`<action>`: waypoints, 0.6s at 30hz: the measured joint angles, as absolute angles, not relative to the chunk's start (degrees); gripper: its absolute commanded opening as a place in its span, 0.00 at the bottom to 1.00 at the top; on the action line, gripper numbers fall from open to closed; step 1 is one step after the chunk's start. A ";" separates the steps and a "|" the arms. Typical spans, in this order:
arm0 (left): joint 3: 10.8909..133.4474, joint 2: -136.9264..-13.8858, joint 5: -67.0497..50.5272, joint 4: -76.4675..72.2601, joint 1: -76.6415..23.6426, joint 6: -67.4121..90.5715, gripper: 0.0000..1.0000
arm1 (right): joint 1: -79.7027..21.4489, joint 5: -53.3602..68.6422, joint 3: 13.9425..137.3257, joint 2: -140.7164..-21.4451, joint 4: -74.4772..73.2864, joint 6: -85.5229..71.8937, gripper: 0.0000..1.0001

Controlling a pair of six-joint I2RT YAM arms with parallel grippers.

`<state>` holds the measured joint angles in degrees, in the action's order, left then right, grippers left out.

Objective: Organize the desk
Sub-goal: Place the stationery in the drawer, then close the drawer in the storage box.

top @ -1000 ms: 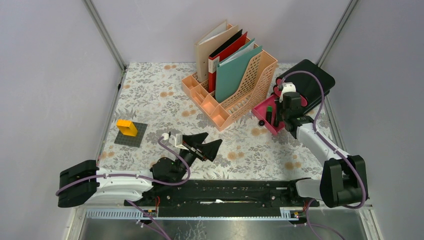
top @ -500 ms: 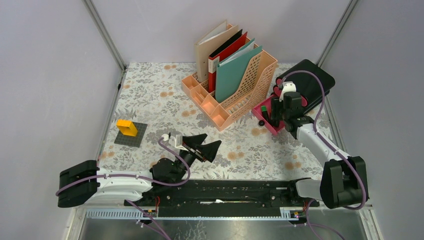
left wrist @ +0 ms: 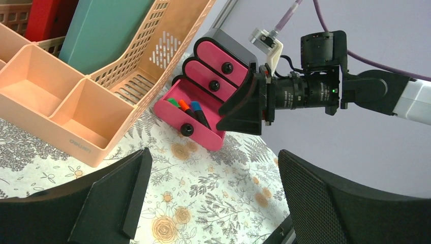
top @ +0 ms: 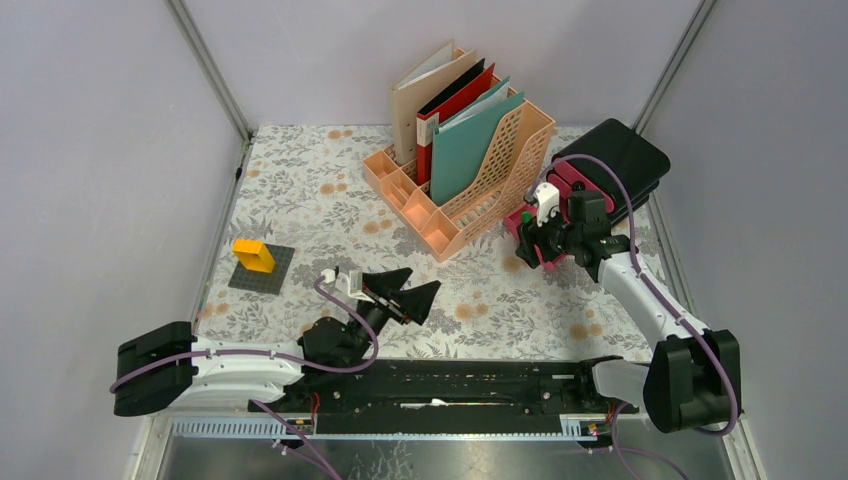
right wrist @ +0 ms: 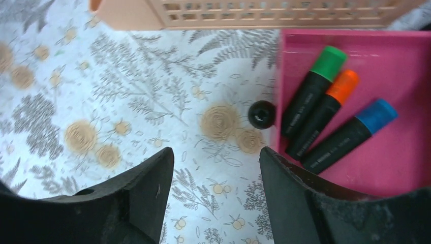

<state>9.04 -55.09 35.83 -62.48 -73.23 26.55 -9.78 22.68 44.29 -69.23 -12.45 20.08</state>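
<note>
Left gripper (top: 411,288) hangs wide open, empty, over the near part of the floral-clothed table (top: 300,190). Right gripper (right wrist: 216,158), jaws parted, holding nothing, hovers beside the knob (right wrist: 262,114) of the open pink drawer (right wrist: 406,61). Advised: push the knob squarely inward, leaving the three markers (right wrist: 325,119) undisturbed.

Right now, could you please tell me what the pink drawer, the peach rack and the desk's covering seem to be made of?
The pink drawer looks like glossy plastic; light glints on its floor. The peach rack looks like matte moulded plastic, with a lattice side. The desk seems covered in printed cloth, flat and dull, possibly vinyl.
</note>
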 measured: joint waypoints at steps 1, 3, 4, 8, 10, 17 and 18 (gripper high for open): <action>8.95 -55.09 35.83 -62.50 -73.23 26.55 0.99 | -9.78 24.08 44.47 -69.23 -13.54 21.28 0.68; 8.86 -55.09 35.92 -62.48 -73.23 26.55 0.99 | -9.78 26.72 44.84 -69.23 -15.42 23.62 0.64; 8.84 -55.09 35.99 -62.50 -73.23 26.55 0.99 | -9.78 27.57 44.95 -69.23 -15.92 24.49 0.61; 8.84 -55.07 36.23 -62.50 -73.23 26.55 0.99 | -9.78 30.11 45.71 -69.82 -18.22 27.33 0.36; 8.84 -55.00 36.27 -62.48 -73.23 26.52 0.99 | -9.82 30.79 46.96 -71.37 -19.70 28.16 0.22; 8.82 -54.72 36.56 -62.50 -73.14 26.52 0.99 | -14.76 23.88 53.15 -79.75 -23.35 30.26 0.04; 8.75 -54.72 36.62 -62.54 -73.12 26.50 0.99 | -15.68 22.41 53.19 -80.58 -23.33 30.52 0.03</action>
<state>8.75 -54.72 36.62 -62.54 -73.12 26.50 -15.68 22.41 53.19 -80.58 -23.33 30.52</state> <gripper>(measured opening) 0.987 0.076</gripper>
